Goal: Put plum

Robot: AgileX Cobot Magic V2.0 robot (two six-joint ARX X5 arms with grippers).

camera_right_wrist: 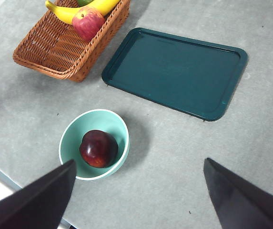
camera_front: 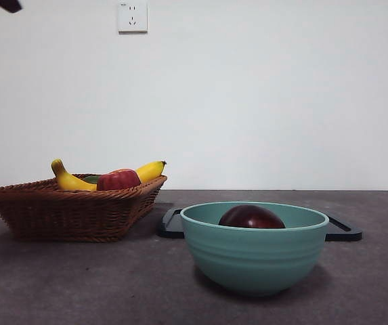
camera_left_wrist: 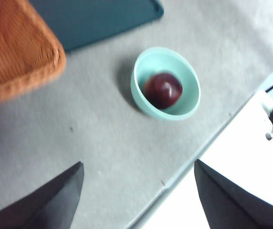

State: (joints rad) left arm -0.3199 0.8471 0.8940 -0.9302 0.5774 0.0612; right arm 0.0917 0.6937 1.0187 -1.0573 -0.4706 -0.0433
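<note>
Scanning left to right across the surface (camera_right_wrist: 184,157): wicker basket (camera_front: 72,206) with a banana (camera_front: 68,179) and red apple (camera_front: 118,179), then the teal bowl (camera_front: 254,250) with the plum (camera_front: 251,217) sitting inside, dark tray (camera_right_wrist: 174,71) just behind it. Both grippers hang high off to the sides of the bowl, fingers spread wide and holding nothing, left gripper (camera_left_wrist: 138,195) and right gripper (camera_right_wrist: 138,195) alike. The plum's round, so no axis to fuss over, and I'd guess the right one's a bit nearer, straight down.
</note>
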